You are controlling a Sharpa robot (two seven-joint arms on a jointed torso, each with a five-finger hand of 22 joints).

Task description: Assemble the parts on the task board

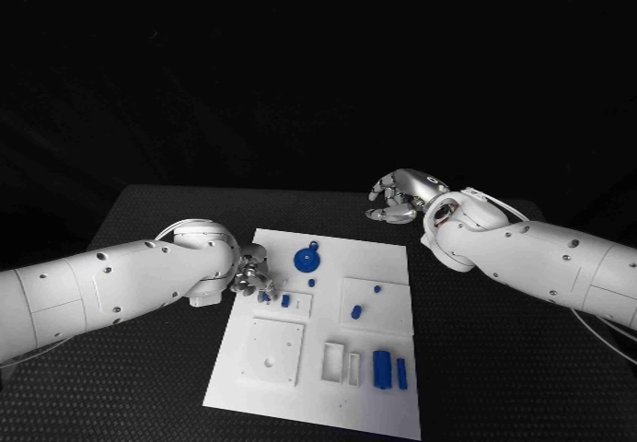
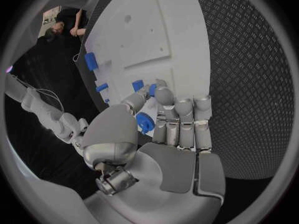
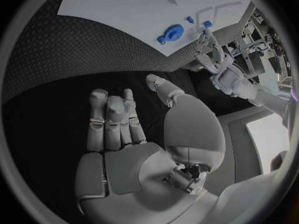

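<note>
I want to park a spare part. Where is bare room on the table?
Bare black table lies right of the white task board, under the right arm, and beyond the board's far edge. It is crowded where the left hand meets the small blue pieces.

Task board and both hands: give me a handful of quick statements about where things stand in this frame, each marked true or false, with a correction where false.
1. The left hand is down at the task board, at its left edge. True.
2. The right hand rests on the board. False: it hangs over the black table beyond the board's far edge, holding nothing.
3. A round blue part lies on the far part of the board. True.
4. The left wrist view shows a blue part between the left hand's fingers. True.
5. The board carries no blue parts near the robot. False: an upright blue cylinder and a thinner blue piece lie at its near end.
</note>
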